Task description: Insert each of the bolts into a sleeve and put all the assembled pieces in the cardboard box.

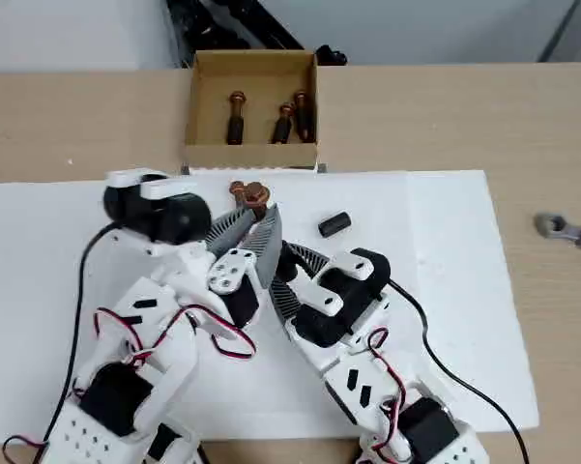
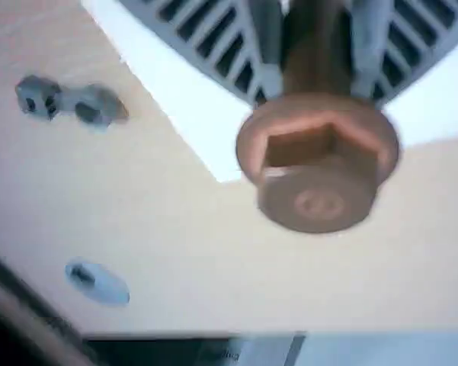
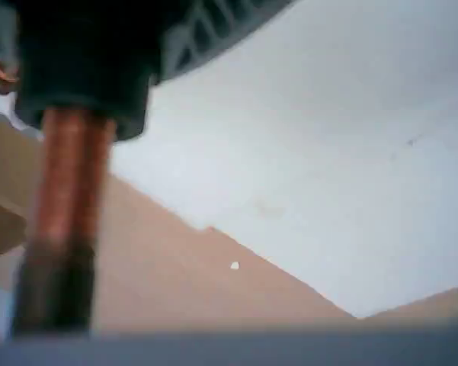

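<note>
As left tool (image 2: 316,65) clamps the bolt (image 2: 316,164) and right tool (image 1: 282,266) clamps a sleeve (image 3: 84,69), both near the box (image 1: 251,154), keep axes collinear, feed slow, no side load on shaft.

Your left gripper (image 1: 253,211) points far toward centre, pinching a bolt (image 1: 252,193). Your right gripper (image 1: 283,263) sits just near of it, angled left, closed around a sleeve (image 3: 80,76).

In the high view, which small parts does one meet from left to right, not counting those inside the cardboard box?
copper bolt → loose black sleeve → grey metal piece
</note>
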Action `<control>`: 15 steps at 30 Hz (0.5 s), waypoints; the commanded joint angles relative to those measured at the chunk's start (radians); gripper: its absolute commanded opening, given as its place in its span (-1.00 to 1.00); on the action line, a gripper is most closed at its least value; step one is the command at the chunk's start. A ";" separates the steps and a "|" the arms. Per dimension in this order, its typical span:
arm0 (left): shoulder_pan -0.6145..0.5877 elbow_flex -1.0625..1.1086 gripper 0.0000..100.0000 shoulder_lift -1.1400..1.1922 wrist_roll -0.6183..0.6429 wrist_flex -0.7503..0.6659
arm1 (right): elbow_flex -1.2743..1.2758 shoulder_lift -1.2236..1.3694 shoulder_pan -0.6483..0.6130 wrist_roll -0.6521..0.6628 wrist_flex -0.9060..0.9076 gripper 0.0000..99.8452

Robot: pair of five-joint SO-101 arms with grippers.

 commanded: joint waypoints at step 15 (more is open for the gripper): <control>0.003 -0.007 -0.58 0.002 -0.025 0.080 | -0.058 -0.005 0.012 -0.009 -0.008 -1.00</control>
